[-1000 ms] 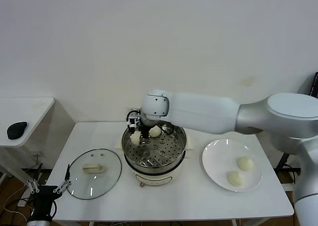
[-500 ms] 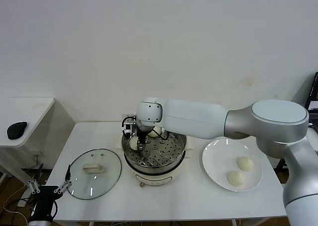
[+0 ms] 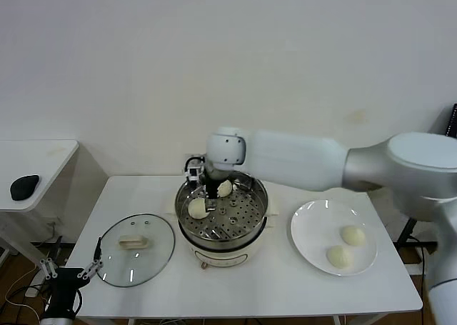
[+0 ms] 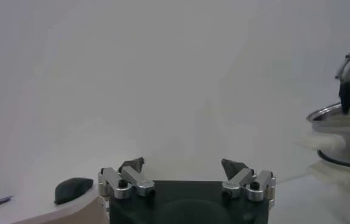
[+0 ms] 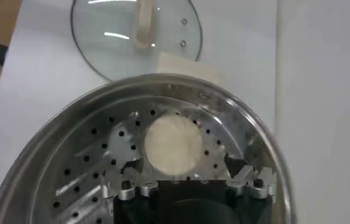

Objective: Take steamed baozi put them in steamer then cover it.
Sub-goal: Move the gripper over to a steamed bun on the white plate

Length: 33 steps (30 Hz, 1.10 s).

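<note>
The steamer (image 3: 223,248) stands mid-table with its perforated tray showing. Two baozi lie on the tray, one at the left (image 3: 197,208) and one at the back (image 3: 224,188). Two more baozi (image 3: 353,235) (image 3: 338,256) lie on the white plate (image 3: 308,232). My right gripper (image 3: 211,196) hangs open just above the left baozi; in the right wrist view the gripper (image 5: 184,167) has its fingers spread beside that baozi (image 5: 173,143), not gripping it. The glass cover (image 3: 136,248) lies flat on the table left of the steamer and also shows in the right wrist view (image 5: 136,33). My left gripper (image 3: 68,269) is parked open at the table's front left corner.
A side table with a black mouse (image 3: 23,186) stands at the far left. In the left wrist view my left gripper (image 4: 182,165) faces the wall, with the steamer rim (image 4: 339,115) at the far edge. The table's front strip is bare.
My right gripper went down onto the tray's left side with a baozi, opened and rose slightly. The baozi now lies free on the tray. The left arm has not moved.
</note>
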Each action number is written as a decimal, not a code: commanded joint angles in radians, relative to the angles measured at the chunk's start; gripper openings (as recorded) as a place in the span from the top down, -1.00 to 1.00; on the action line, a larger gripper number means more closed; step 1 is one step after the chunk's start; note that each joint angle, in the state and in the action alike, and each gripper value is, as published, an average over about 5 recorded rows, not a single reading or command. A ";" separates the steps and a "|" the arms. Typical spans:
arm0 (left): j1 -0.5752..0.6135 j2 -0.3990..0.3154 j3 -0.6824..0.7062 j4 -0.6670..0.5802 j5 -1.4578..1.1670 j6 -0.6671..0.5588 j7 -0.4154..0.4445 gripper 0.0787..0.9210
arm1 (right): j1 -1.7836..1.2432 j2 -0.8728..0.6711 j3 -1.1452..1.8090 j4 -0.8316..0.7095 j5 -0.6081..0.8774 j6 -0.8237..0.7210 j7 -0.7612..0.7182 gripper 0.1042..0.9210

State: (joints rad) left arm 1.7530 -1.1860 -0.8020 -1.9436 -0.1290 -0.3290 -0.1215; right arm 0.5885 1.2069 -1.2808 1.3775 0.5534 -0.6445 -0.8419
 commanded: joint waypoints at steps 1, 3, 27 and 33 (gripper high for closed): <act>0.000 0.008 0.006 -0.005 0.001 0.010 0.000 -0.77 | 0.127 -0.377 -0.007 0.216 -0.117 0.148 -0.202 -0.76; 0.000 0.009 0.009 -0.005 0.002 0.010 0.000 -0.77 | 0.128 -0.479 -0.023 0.265 -0.164 0.175 -0.222 -0.76; 0.028 -0.014 0.035 -0.020 0.040 0.010 -0.001 -0.77 | -0.440 -0.931 0.213 0.355 -0.577 0.275 -0.150 -0.76; 0.039 -0.016 0.035 -0.022 0.044 0.006 0.000 -0.77 | -0.740 -0.907 0.455 0.313 -0.632 0.274 -0.126 -0.76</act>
State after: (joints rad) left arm 1.7865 -1.2012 -0.7662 -1.9642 -0.0876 -0.3215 -0.1224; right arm 0.2451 0.3657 -1.1138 1.7043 0.0356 -0.3869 -0.9930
